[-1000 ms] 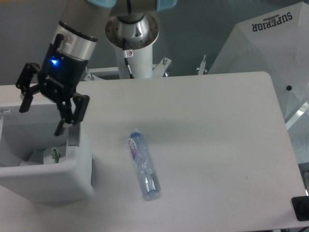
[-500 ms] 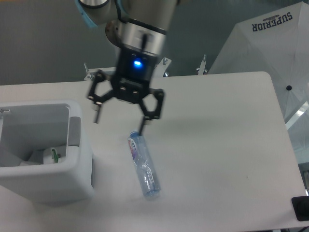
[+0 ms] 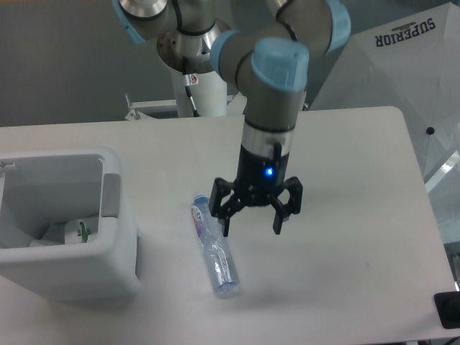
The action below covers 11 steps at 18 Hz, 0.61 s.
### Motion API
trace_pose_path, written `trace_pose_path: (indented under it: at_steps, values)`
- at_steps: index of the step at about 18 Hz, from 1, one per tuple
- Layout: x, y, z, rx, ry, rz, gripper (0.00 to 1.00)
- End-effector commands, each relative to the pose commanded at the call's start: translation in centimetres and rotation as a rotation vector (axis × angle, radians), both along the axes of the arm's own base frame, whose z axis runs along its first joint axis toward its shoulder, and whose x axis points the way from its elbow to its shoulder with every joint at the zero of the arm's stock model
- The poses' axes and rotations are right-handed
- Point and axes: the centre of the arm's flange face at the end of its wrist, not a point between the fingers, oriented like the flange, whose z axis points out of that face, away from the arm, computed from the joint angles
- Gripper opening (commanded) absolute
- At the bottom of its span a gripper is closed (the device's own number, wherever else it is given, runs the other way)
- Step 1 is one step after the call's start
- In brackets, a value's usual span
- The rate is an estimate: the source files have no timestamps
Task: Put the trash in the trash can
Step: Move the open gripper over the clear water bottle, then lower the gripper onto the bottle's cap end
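Note:
A slim clear plastic bottle (image 3: 213,248) with a blue-red label lies on the white table, its cap end pointing up-left. My gripper (image 3: 251,231) hangs open just right of the bottle, its left finger high above the bottle's upper half, with nothing between the fingers. The white trash can (image 3: 118,248) stands at the left edge of the table. Inside it a small white carton with green marks (image 3: 77,231) is partly visible.
The arm's white base post (image 3: 201,79) rises behind the table's far edge. A white canopy marked SUPERIOR (image 3: 402,65) stands off the table at the right. A dark object (image 3: 447,309) sits at the bottom right corner.
The gripper has swung from above the trash can across the table to the right and come lower, still well above the bottle's height, staying open. The bottle and the can have not moved.

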Motion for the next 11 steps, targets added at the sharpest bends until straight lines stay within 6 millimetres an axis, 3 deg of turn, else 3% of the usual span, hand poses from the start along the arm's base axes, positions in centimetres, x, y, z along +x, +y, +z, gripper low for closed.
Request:
trace_pose_path:
  at_steps: [6, 8, 11]
  values:
    - [0.1, 2.0, -5.2, -0.115, 0.001, -0.014, 1.00]
    - [1.7, 3.5, -5.9, -0.132, 0.005, -0.042, 1.00]
    - [2.1, 4.2, -8.4, -0.177, -0.004, -0.049, 1.00]
